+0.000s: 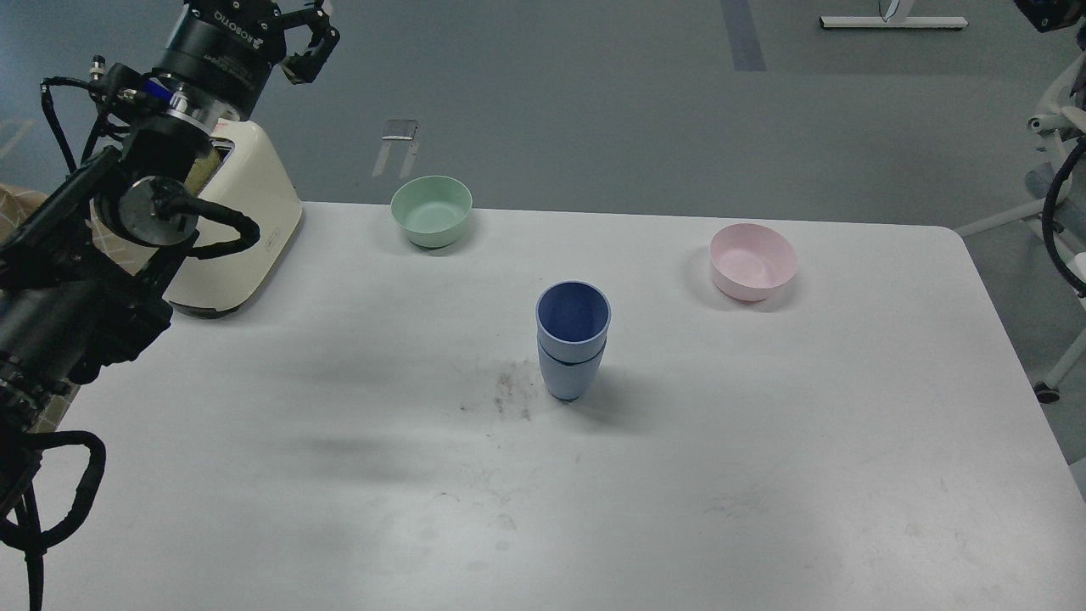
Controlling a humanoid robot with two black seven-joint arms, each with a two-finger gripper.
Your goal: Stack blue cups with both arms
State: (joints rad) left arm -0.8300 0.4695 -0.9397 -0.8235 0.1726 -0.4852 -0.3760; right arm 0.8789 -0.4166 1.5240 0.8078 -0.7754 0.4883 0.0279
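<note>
The two blue cups [573, 344] stand nested one inside the other, upright, near the middle of the white table [764, 475]. The upper cup's rim [573, 311] sits a little above the lower cup's rim. My left gripper [280, 17], marked "ROBOTIQ", is raised at the top left, far from the cups, with its fingers spread and empty; it is partly cut off by the top edge. Of my right arm only a small dark piece [1052, 13] shows at the top right corner; its gripper is out of view.
A mint-green bowl [431, 210] stands at the back of the table. A pink bowl [753, 261] stands back right. A cream appliance [242, 229] stands at the back left under my left arm. A dark smudge [505, 395] lies left of the cups.
</note>
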